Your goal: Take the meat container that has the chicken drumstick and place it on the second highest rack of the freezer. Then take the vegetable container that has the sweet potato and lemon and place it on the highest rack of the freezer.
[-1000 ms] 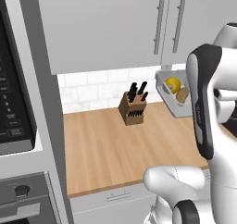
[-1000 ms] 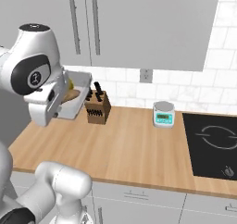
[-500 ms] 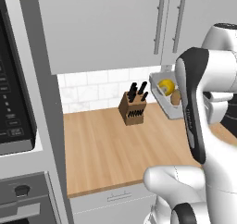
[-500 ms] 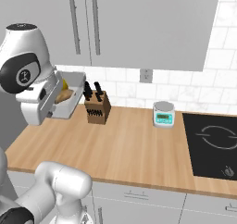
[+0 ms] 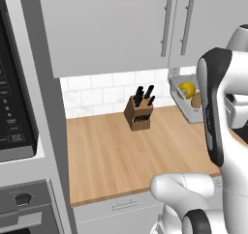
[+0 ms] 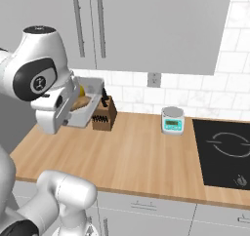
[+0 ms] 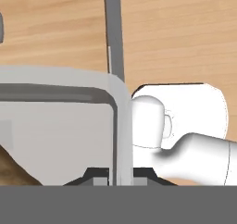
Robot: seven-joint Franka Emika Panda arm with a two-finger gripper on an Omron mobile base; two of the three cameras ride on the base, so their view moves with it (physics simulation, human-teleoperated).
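The vegetable container [image 5: 186, 100], a pale grey tray, hung in the air above the wooden tabletop [image 5: 116, 155], to the right of the knife block [image 5: 139, 110] as the left base view showed it. In that view the lemon [image 5: 186, 89] lay inside the tray towards the wall, and the sweet potato [image 5: 196, 101] lay just beside it on the nearer side; the white arm hid the tray's right end.

From the right base view the same vegetable container [image 6: 88, 108] sat just left of the knife block [image 6: 104, 114], higher than the tabletop [image 6: 132, 157], with the hand's white housing in front of its near end. The sweet potato [image 6: 82, 102] showed as a tan oblong on the tray floor, and a sliver of the lemon [image 6: 80, 90] peeked out behind it, mostly hidden by the arm.

In the hand view the tray's pale rim ran straight down between the fingers [image 7: 141, 173], which were drawn in narrow and clamped on that wall. A brown patch at the lower left corner of that view was the sweet potato [image 7: 11, 170] inside the tray.

Further right of the knife block stood a small kitchen scale [image 6: 173, 120], and beyond it a black cooktop [image 6: 227, 152] set into the tabletop. White wall cupboards [image 6: 146, 25] hung above.
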